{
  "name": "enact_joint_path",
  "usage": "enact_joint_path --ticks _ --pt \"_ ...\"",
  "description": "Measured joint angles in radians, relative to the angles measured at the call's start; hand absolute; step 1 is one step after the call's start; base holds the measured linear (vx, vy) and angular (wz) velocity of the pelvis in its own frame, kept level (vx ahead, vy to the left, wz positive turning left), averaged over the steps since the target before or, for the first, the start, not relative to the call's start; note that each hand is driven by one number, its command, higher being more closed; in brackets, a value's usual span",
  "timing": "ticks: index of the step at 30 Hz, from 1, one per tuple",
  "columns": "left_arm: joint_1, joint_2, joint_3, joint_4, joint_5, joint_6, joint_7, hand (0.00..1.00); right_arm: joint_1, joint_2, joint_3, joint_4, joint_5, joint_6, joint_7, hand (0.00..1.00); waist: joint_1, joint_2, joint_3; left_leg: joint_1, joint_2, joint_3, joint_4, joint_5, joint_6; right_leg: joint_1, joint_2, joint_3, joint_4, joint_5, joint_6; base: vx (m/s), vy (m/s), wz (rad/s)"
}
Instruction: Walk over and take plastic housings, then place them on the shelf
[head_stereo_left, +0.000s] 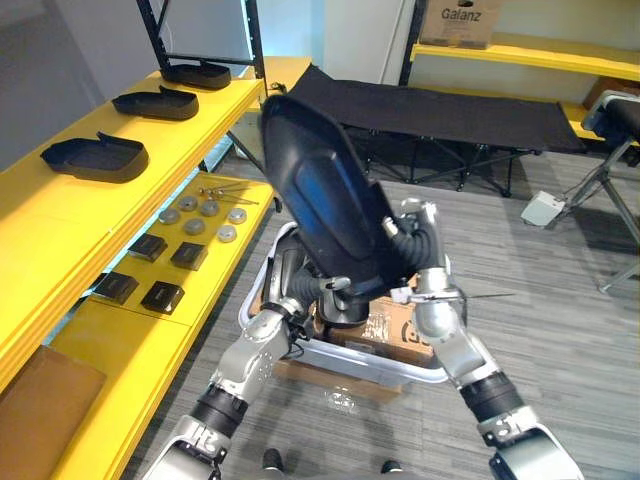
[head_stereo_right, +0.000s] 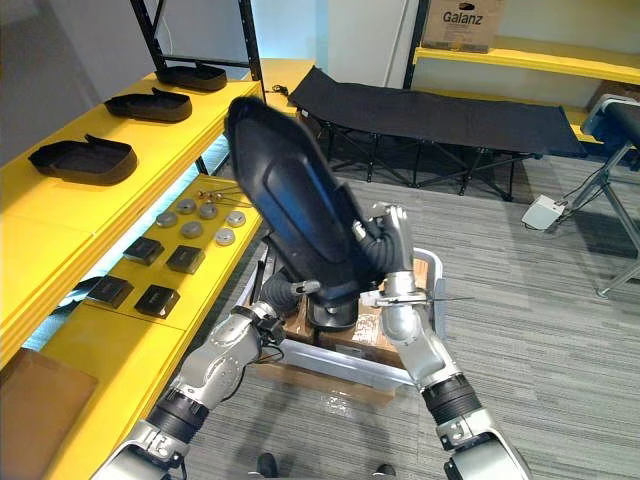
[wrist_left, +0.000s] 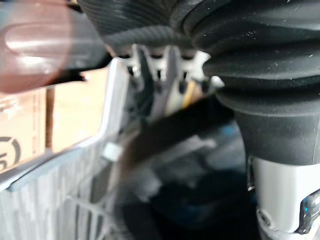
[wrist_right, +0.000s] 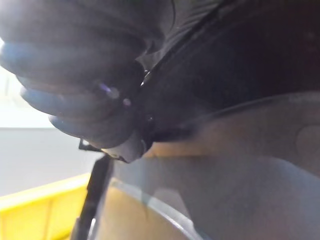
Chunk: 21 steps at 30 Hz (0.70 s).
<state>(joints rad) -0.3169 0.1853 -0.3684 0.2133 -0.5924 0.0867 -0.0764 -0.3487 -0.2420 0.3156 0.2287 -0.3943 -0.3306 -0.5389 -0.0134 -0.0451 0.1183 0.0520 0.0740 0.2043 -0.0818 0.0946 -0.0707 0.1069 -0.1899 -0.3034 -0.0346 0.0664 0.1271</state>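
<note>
Fingers' grip untellable, right hand (head_stereo_left: 417, 242) bearing black housing (head_stereo_left: 320, 190) near yellow shelf (head_stereo_left: 60, 225)

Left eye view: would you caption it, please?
Right hand holds a black plastic housing beside the yellow shelf.

- held plastic housing (head_stereo_left: 320, 190): glossy black, blue sheen across its face
- shelf (head_stereo_left: 60, 225): bright yellow boards, black uprights
- three housings (head_stereo_left: 95, 157) on the shelf: plain black
- round discs (head_stereo_left: 209, 208): grey metal
- small flat boxes (head_stereo_left: 163, 296): black
- floor (head_stereo_left: 560, 340): grey carpet, fine streaky stripes
- cot (head_stereo_left: 450, 115): black cloth, black frame
- bin (head_stereo_left: 330, 358): pale grey-white rim
- cardboard (head_stereo_left: 385, 328) in the bin: tan with black print
- board (head_stereo_left: 40, 410) on the lower shelf: brown
- carton (head_stereo_left: 458, 22) on the far shelf: brown
</note>
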Motion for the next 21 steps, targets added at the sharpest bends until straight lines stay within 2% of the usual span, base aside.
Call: enact_joint_path --ticks 4,5,12,17,21 --pt "0.0 -0.016 -0.001 0.0 -0.001 -0.017 0.056 0.0 0.013 0.004 0.006 0.018 0.02 -0.002 0.005 1.0 0.0 0.0 0.0 0.0 0.001 -0.001 0.0 0.0 0.0 0.0 0.001 0.0 0.0 0.0 0.0 0.0 0.0 0.0" --pt "0.0 -0.021 -0.001 0.0 -0.012 -0.02 0.062 1.0 0.021 0.005 0.007 0.018 0.029 -0.002 0.005 1.0 0.0 0.001 0.0 0.0 0.001 -0.001 0.0 0.0 0.0 0.0 0.001 0.0 0.0 0.0 0.0 -0.03 0.004 0.0" --pt "0.0 -0.037 0.001 -0.006 -0.117 -0.03 0.114 1.0 0.058 0.018 0.009 0.023 0.049 -0.009 -0.01 1.0 -0.001 0.0 -0.001 0.001 0.001 -0.003 0.0 0.001 0.0 0.0 0.0 0.0 0.002 0.0 0.0 -0.02 0.005 0.0" --pt "0.001 -0.038 0.004 -0.007 -0.202 -0.031 0.167 1.0 0.072 0.022 0.022 0.023 0.048 -0.033 -0.033 1.0 0.0 -0.005 -0.004 0.001 0.001 -0.003 0.0 0.001 0.0 0.001 0.0 0.0 0.0 0.0 0.0 0.0 0.0 0.0" --pt "0.007 -0.038 0.006 -0.006 -0.274 -0.031 0.181 1.0 0.08 0.032 0.032 0.022 0.047 -0.047 -0.054 1.0 0.0 -0.027 -0.018 0.001 0.0 -0.004 0.0 0.001 0.0 0.004 0.001 -0.003 -0.006 0.0 0.0 0.0 0.0 0.0"
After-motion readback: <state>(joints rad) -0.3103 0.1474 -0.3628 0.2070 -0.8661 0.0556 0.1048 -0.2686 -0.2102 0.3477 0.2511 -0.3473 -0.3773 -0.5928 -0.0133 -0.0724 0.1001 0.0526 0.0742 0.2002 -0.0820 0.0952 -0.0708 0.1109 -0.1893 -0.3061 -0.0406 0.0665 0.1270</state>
